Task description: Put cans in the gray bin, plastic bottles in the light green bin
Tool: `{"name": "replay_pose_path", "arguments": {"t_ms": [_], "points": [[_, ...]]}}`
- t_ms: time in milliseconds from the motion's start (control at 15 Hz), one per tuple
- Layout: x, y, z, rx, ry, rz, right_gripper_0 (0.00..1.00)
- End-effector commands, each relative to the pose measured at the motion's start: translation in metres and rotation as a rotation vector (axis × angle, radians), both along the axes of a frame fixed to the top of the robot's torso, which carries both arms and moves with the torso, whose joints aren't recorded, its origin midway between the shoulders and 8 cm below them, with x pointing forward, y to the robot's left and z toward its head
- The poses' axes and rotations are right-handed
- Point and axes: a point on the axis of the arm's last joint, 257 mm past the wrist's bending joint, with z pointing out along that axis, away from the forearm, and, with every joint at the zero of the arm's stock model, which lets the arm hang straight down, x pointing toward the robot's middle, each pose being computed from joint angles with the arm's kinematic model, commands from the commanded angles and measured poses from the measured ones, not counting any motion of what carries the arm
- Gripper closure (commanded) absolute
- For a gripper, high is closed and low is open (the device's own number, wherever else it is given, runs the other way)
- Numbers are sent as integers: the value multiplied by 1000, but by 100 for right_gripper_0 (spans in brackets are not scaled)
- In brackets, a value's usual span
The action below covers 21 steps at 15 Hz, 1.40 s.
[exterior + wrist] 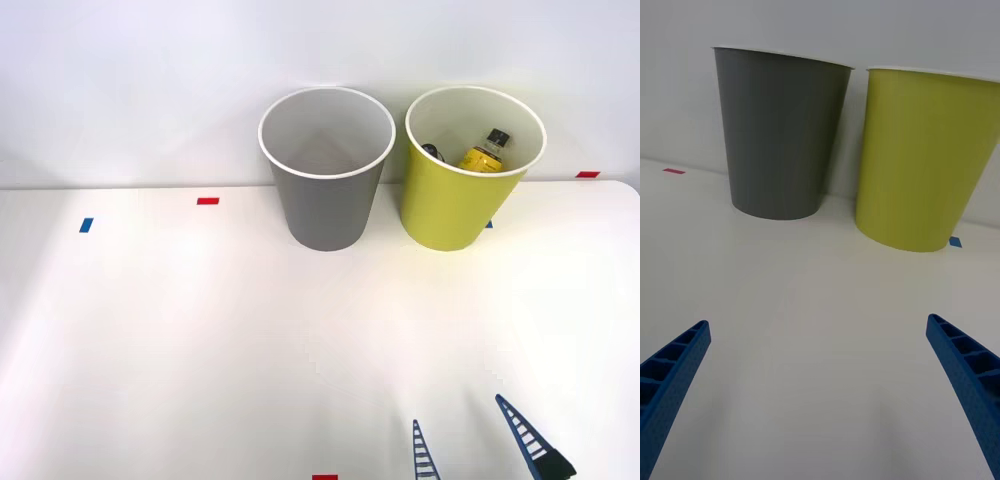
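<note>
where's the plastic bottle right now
In the front view the yellow-label bottle lies tilted inside the light green bin, at the table's far edge on the robot's right, beside the gray bin.

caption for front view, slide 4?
Open right gripper low over white table; bottle inside light green bin, beside gray bin.

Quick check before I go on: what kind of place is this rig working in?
Probably a lab test bench, not a real recycling station: a bare white table against a plain wall, coloured tape marks on it, and a gray bin and a light green bin side by side.
</note>
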Motion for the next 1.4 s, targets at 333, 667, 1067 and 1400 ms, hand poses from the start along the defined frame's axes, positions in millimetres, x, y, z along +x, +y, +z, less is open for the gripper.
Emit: {"name": "replay_pose_path", "arguments": {"t_ms": [333, 667, 1067, 1400], "points": [[0, 0, 0, 0, 0, 0, 0], [0, 0, 0, 0, 0, 0, 0], [0, 0, 0, 0, 0, 0, 0], [0, 0, 0, 0, 0, 0, 0]]}}
